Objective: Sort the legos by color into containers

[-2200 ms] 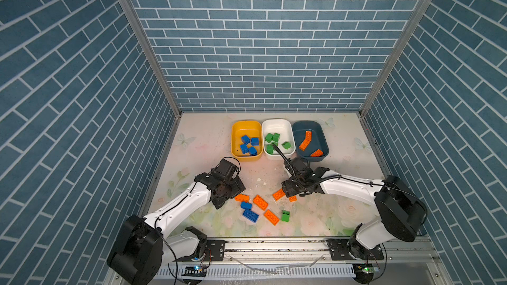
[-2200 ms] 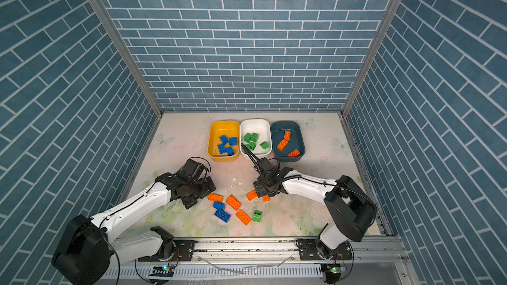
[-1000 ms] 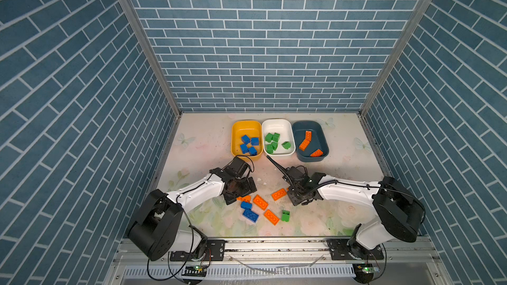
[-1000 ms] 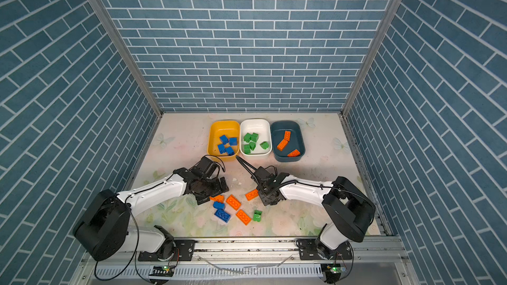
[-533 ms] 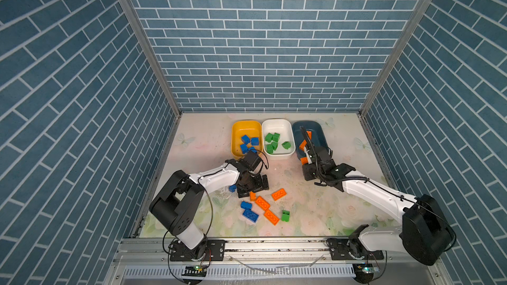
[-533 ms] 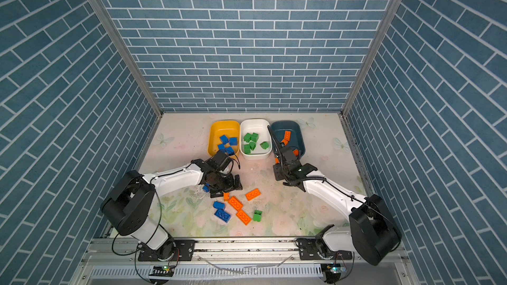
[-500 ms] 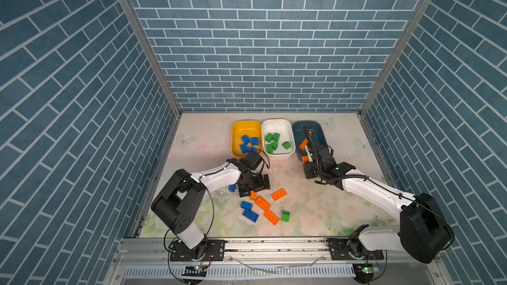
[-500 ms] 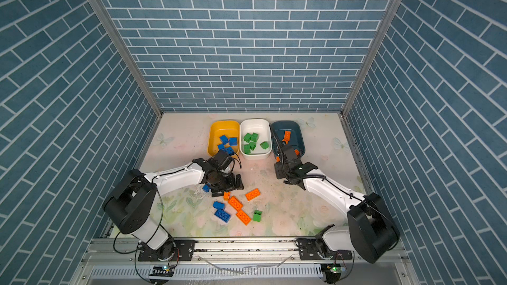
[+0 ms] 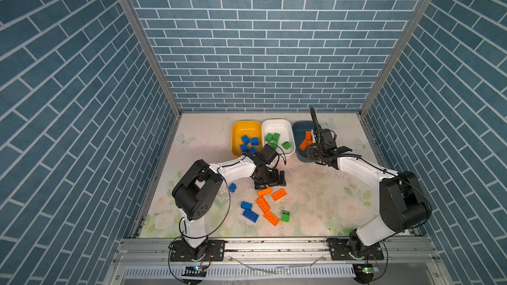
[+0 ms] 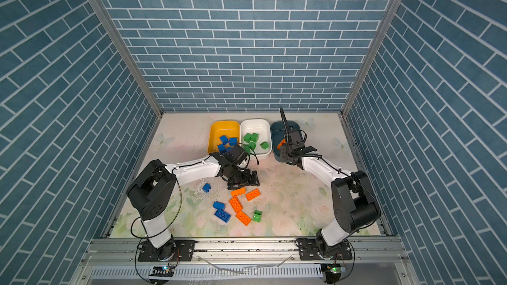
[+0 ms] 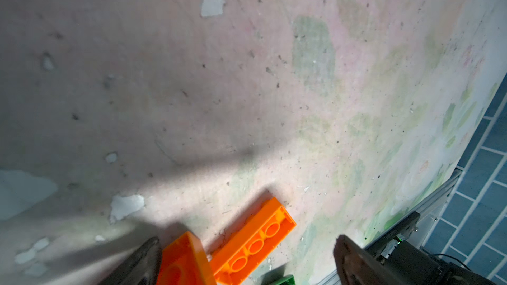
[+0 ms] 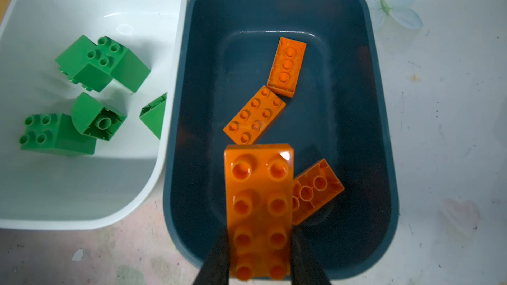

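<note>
Right gripper (image 12: 259, 259): jaws narrow, clamping a long orange brick (image 12: 259, 196) by its sides, above the near end of the dark blue tub (image 12: 381, 122), far right.
Left gripper (image 11: 247, 256): jaws wide apart, holding nothing — low over the table (image 11: 247, 78), two loose orange bricks (image 11: 255, 242) between its jaws.
Other loose bricks (image 9: 250, 215): blue, orange, one green, near the middle of the table.

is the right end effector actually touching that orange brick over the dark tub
Touching. In the right wrist view the right end effector clamps both long sides of the orange brick above the dark teal tub.
</note>
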Available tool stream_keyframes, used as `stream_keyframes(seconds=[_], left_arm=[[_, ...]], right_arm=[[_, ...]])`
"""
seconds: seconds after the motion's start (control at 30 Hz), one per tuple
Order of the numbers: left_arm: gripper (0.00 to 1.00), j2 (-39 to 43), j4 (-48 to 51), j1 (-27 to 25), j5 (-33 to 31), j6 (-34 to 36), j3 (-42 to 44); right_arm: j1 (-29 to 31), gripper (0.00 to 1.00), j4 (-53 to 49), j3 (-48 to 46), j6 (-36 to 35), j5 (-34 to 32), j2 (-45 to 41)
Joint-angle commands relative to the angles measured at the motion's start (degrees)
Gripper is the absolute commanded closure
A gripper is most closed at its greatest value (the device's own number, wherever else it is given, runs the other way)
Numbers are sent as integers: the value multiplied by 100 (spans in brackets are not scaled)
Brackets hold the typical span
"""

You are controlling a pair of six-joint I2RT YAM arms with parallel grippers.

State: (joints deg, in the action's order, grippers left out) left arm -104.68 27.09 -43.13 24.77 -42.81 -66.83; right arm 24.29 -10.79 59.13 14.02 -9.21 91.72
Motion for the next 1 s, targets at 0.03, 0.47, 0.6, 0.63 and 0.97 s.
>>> stream_keyframes(seconds=[0.03,0.47,0.6,0.63,0.97], left_arm=[[1,70,189,-68,-106,111,-138],[1,1152,584,-82,-1409,-259,335],[1,1598,683,-72,-1910,-477,567],[1,1675,729,-65,-2049,-549,611],[1,2798,595,49,-2744,-1287,1396]], right_arm=[[-219,72,-297,649,-434,-140,537],[-250,38,-103,340,-1265,1702,41],[-160,37,502,-441,-1765,3082,-618],[-120,37,550,-554,-1859,3286,-706],[1172,34,-1093,-632,-5039,4995,-403]])
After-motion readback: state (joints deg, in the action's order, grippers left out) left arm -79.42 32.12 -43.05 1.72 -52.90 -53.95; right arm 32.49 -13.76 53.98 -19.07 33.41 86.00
